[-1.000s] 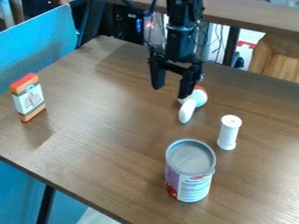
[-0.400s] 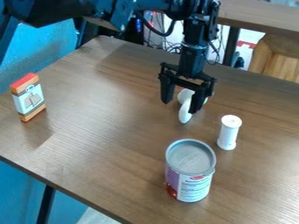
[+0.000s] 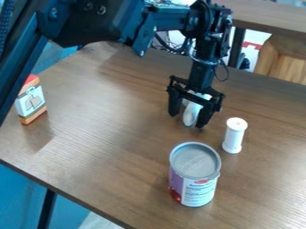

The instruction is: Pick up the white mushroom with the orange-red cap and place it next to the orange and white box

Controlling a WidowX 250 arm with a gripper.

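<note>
White and partly hidden, the piece point(image 3: 190, 114) lies on the table point(image 3: 108, 156) between the parted fingers of the gripper point(image 3: 187, 120), so a sound grasp likely calls for centring them low around it, then closing gently lest it roll.

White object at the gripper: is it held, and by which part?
Nothing is held: the open gripper straddles the white object, fingers spread either side.
</note>
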